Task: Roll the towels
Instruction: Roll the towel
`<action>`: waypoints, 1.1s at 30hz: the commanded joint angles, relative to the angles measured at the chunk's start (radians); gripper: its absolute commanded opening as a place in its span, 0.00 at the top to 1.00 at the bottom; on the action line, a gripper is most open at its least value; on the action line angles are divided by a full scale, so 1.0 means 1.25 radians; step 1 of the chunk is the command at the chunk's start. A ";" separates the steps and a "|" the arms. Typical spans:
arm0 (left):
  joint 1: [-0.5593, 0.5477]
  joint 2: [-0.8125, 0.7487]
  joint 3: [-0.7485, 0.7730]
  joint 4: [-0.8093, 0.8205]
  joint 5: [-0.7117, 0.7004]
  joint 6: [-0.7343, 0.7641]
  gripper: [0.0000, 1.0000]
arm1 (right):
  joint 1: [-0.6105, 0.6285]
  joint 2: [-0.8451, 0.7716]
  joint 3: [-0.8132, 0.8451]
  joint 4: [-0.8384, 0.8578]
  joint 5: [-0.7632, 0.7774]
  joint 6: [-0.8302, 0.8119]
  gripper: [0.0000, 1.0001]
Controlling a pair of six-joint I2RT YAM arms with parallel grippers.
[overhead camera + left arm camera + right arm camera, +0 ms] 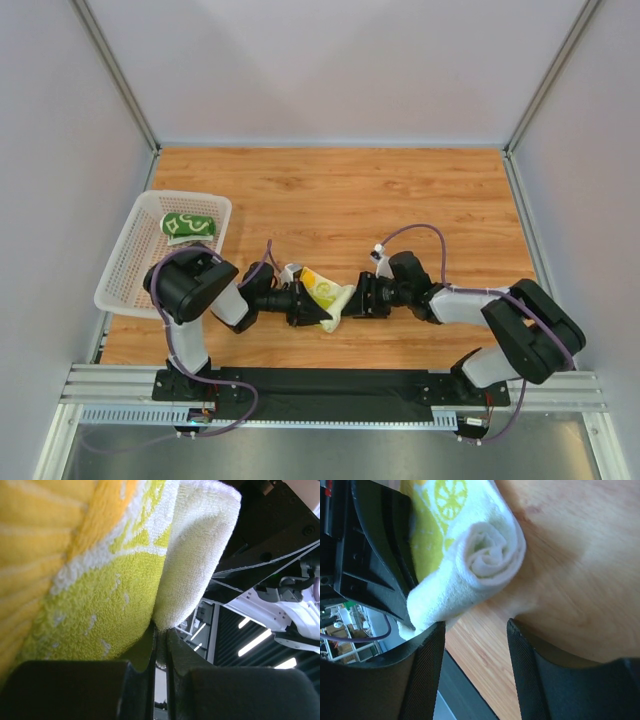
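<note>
The partly rolled yellow towel is clamped at its edge by the left gripper; the right gripper stands released, just beside the towel's rolled end.

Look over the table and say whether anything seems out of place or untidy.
Only the yellow towel: it sits at an angle near the table's front, its roll loose, with a white flap trailing out, pinched in the left gripper. The green towel sits neatly rolled in the basket.
</note>
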 commanded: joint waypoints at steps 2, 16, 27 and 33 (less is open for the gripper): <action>0.004 0.062 -0.026 0.067 0.026 -0.087 1.00 | 0.013 0.054 -0.014 0.211 -0.014 0.035 0.46; 0.014 0.119 -0.037 0.102 0.016 -0.092 1.00 | 0.014 0.065 -0.090 0.416 -0.034 0.077 0.44; 0.014 -0.008 0.014 -0.266 -0.033 0.093 1.00 | 0.008 0.061 -0.120 0.515 -0.048 0.116 0.40; 0.014 -0.063 0.051 -0.465 -0.081 0.180 1.00 | 0.008 0.130 -0.109 0.546 -0.036 0.123 0.41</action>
